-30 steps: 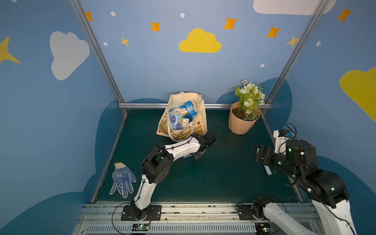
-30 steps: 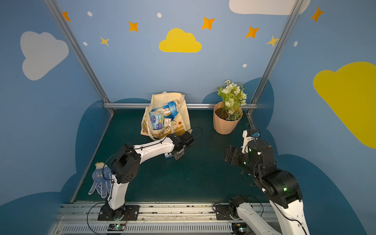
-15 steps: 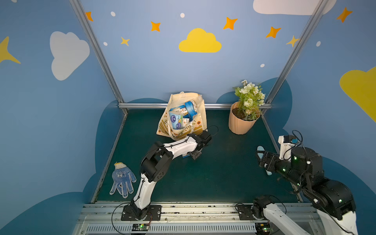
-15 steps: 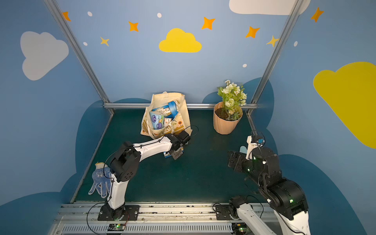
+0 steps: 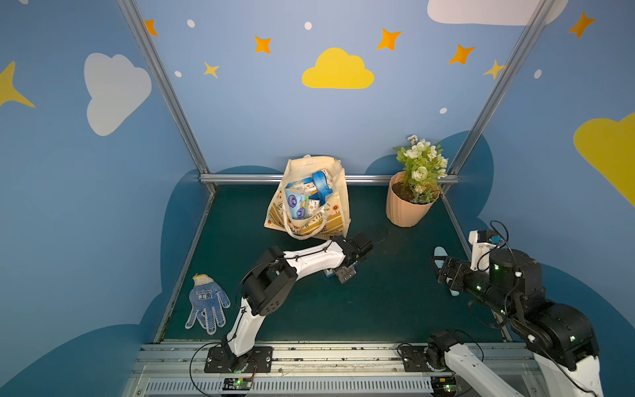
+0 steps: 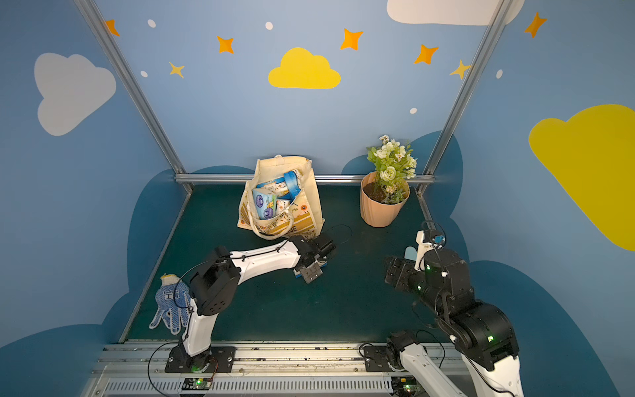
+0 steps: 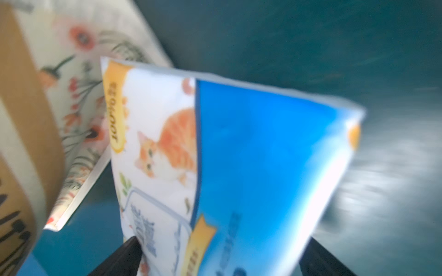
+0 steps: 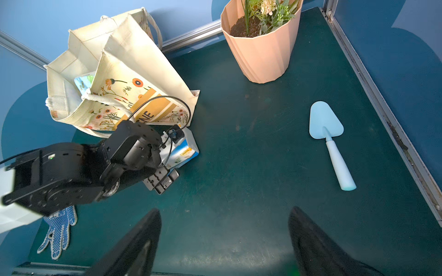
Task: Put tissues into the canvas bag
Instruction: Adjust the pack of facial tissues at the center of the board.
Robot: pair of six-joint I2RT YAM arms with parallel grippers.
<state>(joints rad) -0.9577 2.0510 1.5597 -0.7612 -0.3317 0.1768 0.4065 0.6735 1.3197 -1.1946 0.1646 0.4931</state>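
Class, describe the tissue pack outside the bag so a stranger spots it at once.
Find the cream floral canvas bag at the back of the dark green table. In front of it, at the left gripper, is a soft blue-and-white plastic-wrapped tissue pack. Unlike the other packs, it is outside the bag.

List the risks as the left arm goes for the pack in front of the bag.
1. The left gripper straddles one end of the soft tissue pack, jaws wide; gripped there, it might sag or slip.
2. The canvas bag slumps and is crowded with packs; another may catch on its rim or rope handle.
3. The arm's cable loops near the bag's front and might snag it.
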